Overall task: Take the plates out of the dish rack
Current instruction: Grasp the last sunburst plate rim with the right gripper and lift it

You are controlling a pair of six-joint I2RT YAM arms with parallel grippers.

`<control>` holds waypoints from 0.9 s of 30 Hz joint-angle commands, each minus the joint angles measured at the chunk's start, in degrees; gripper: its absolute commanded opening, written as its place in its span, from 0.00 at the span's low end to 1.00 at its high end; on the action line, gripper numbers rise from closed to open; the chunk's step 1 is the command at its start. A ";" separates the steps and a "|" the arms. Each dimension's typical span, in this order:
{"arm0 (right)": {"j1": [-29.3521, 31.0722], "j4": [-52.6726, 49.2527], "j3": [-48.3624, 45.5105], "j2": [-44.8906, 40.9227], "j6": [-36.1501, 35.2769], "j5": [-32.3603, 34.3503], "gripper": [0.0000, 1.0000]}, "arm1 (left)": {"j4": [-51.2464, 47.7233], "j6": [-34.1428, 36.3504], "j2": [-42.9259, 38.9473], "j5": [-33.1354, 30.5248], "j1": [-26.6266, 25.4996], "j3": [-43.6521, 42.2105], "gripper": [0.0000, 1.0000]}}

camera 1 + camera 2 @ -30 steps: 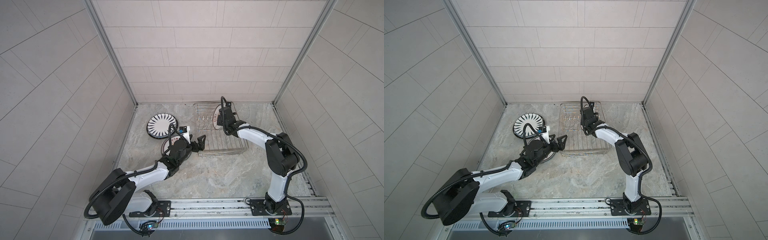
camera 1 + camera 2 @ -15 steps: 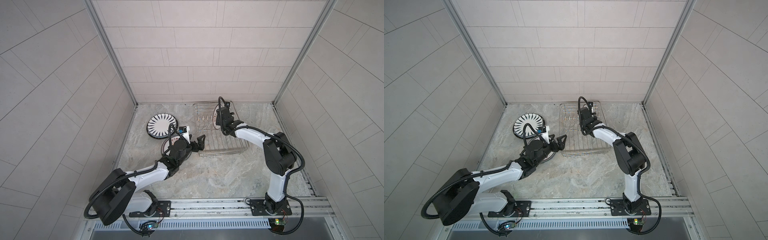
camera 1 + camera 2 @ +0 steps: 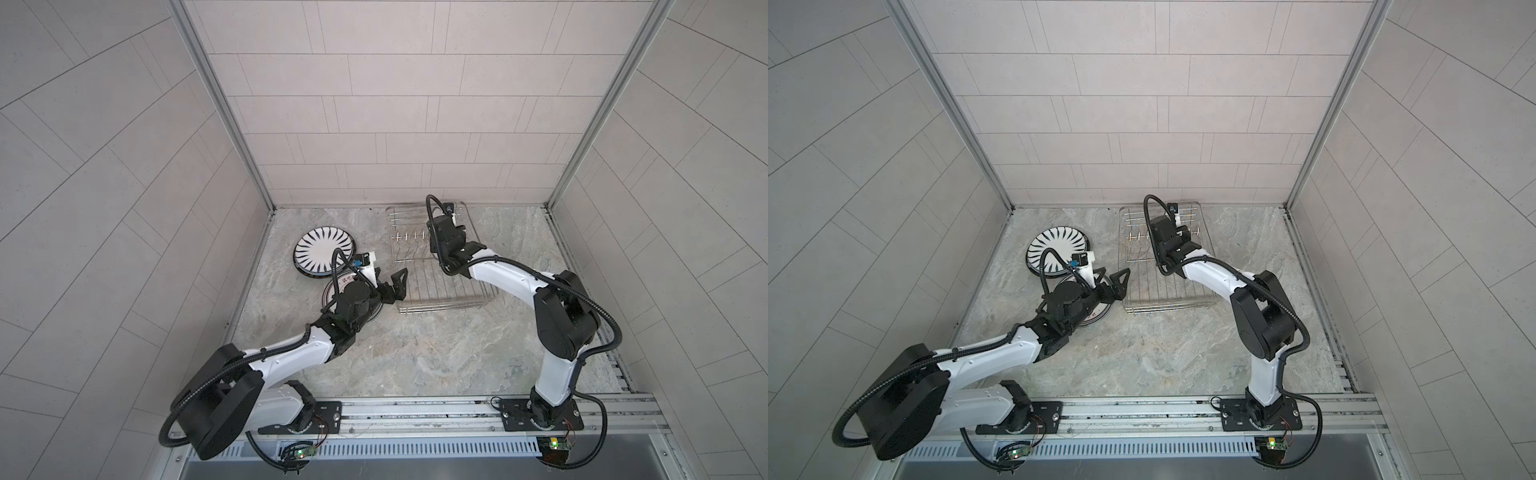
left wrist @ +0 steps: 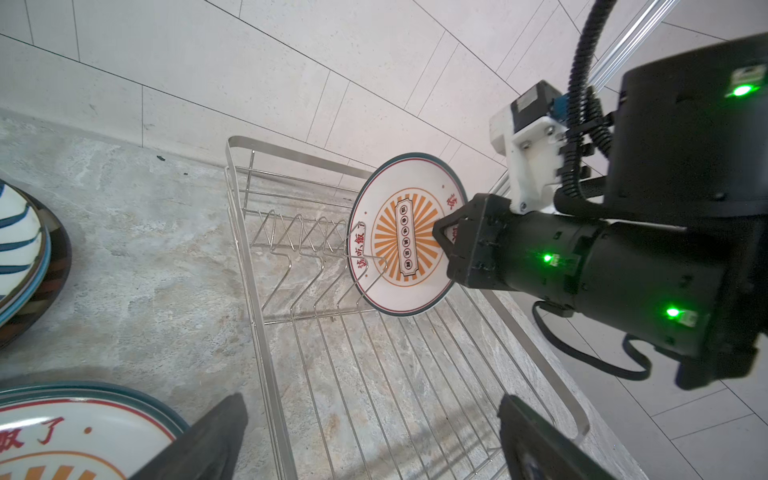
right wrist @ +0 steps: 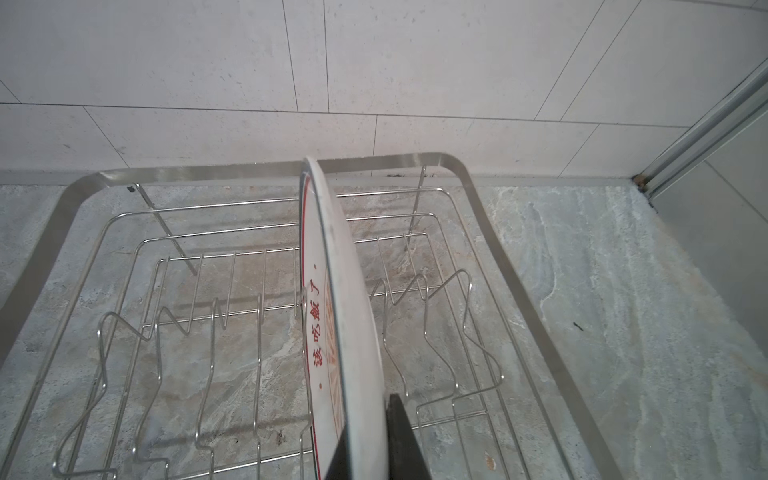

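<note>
We see the dish rack (image 3: 440, 286) standing on the marbled grey tabletop (image 3: 415, 353) close to the back wall, right of the middle in both top views. One plate is in it: the upright sunburst plate (image 4: 399, 232), white with a dark rim, orange rays and red lettering, stands on edge among the wire prongs (image 4: 299, 232) near the rack's far end. The right gripper (image 4: 442, 232) reaches down over the rack, and its fingers are clamped on this plate's rim. In the right wrist view we find one dark finger (image 5: 401, 436) pressed against the plain back of the plate (image 5: 349, 316) and the other against its printed face. The rest of the rack's bars lie bare. The left gripper (image 3: 395, 286) hovers just beside the rack's near left corner, its fingers (image 4: 208, 440) spread wide and holding nothing. Below that arm's wrist a second sunburst plate (image 4: 75, 432) lies flat on the tabletop, left of the rack and partly hidden by the arm in both top views. Farther back and to the left, the black-striped plate (image 3: 322, 249) lies flat, with a darker rim (image 4: 58, 266) showing under it. We cannot tell how many plates that pile holds.
</note>
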 commanded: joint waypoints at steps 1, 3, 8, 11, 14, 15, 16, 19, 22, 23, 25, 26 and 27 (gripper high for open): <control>0.40 0.19 1.42 -5.35 -3.14 2.56 0.08 | 1.06 0.88 -1.67 -1.55 -0.14 -1.22 1.00; 0.35 0.02 0.93 -7.20 -4.16 2.02 0.08 | 1.17 0.87 -2.04 -1.95 -0.13 -1.45 1.00; 0.36 2.53 -3.85 -14.55 -7.51 -3.08 0.08 | 1.69 0.10 -3.21 -1.08 -0.16 -2.30 1.00; 0.10 2.39 -6.96 -19.85 -8.16 -4.94 0.08 | 2.85 -0.93 -4.13 2.31 -0.08 -3.22 1.00; -0.88 2.37 -10.72 -25.84 -7.29 -8.45 0.08 | 3.75 -1.25 -6.11 4.59 -0.15 -4.40 1.00; -1.39 2.45 -12.03 -27.77 -6.73 -10.21 0.08 | 3.95 -1.18 -6.88 5.51 -0.11 -4.77 1.00; -2.23 2.50 -13.72 -29.96 -6.01 -13.17 0.08 | 4.06 -0.93 -7.95 6.57 -0.16 -5.23 1.00; -4.68 3.07 -18.29 -36.30 -3.95 -22.41 0.09 | 0.81 0.10 -10.81 10.30 -0.08 -5.09 1.00; -6.54 3.24 -22.18 -42.21 -2.61 -29.82 0.10 | -0.44 -1.50 -13.06 12.24 -0.14 -6.08 1.00; -7.21 3.17 -23.33 -44.05 -2.17 -32.20 0.10 | 0.80 -1.77 -13.75 13.31 -0.15 -7.00 1.00; -8.34 3.13 -25.31 -47.12 -0.97 -36.26 0.10 | 2.00 -2.09 -14.78 16.50 -0.07 -7.88 1.00; -8.88 3.31 -26.40 -48.74 -0.22 -38.49 0.10 | 2.28 -2.08 -15.16 19.07 -0.06 -7.89 1.00; -9.23 3.49 -27.32 -49.93 0.18 -40.54 0.10 | 3.09 -2.15 -15.44 21.25 0.02 -7.98 1.00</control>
